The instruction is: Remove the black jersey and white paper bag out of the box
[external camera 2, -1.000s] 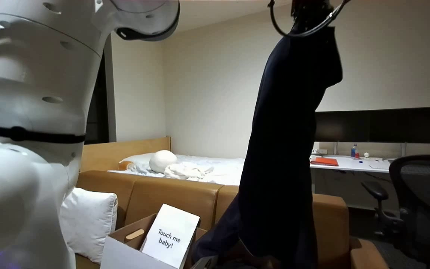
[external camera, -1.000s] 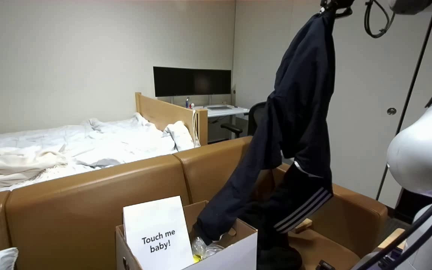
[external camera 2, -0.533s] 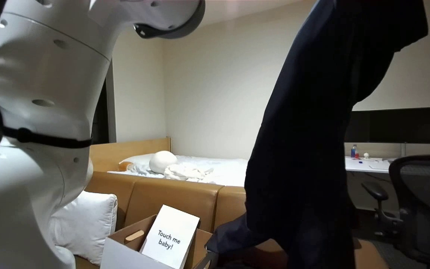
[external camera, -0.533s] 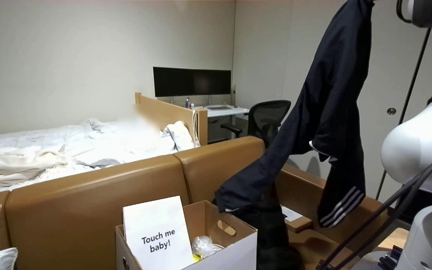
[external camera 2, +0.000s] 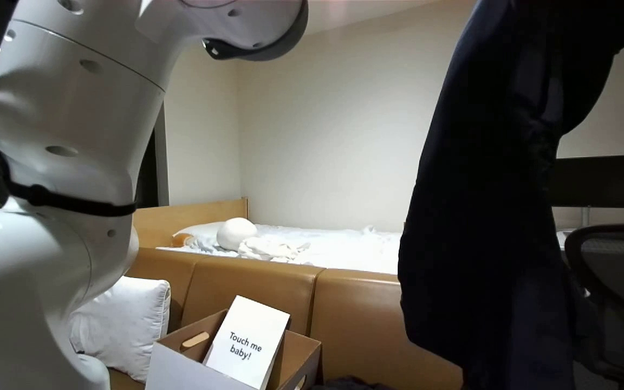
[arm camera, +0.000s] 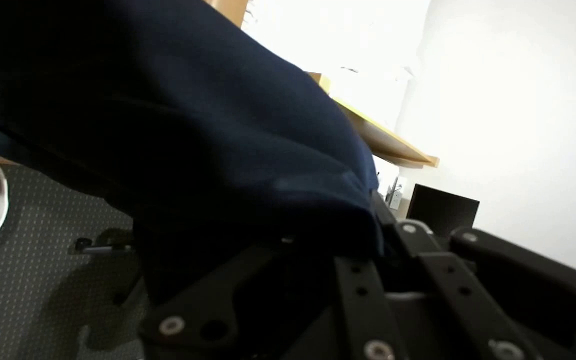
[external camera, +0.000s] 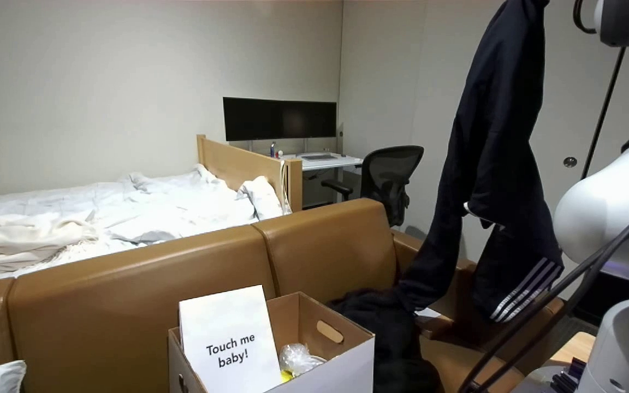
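Note:
The black jersey (external camera: 497, 136), dark navy with white stripes on one sleeve, hangs from above in both exterior views, clear of the box, and also shows (external camera 2: 491, 216). In the wrist view the jersey (arm camera: 268, 130) covers much of the picture. My gripper (arm camera: 345, 227) is shut on it; the cloth hides part of the fingers. The box (external camera: 342, 363), white outside and brown inside, stands on the sofa and also shows (external camera 2: 182, 371). A white paper item (external camera: 232, 338) reading "Touch me baby!" stands in it; I cannot tell whether it is a bag. A clear plastic bundle (external camera: 295, 357) lies beside it.
A black cloth (external camera: 388, 338) lies on the brown sofa (external camera: 331, 245) beside the box, near the jersey's lower sleeve. Robot cables (external camera: 582, 278) hang at the right. A white pillow (external camera 2: 128, 319), bed (external camera: 129, 213), office chair (external camera: 393, 174) and monitor (external camera: 282, 118) stand around.
The jersey has moved up and away from the box, to the right in both exterior views. Its sleeve has come out of the box and now hangs over the sofa.

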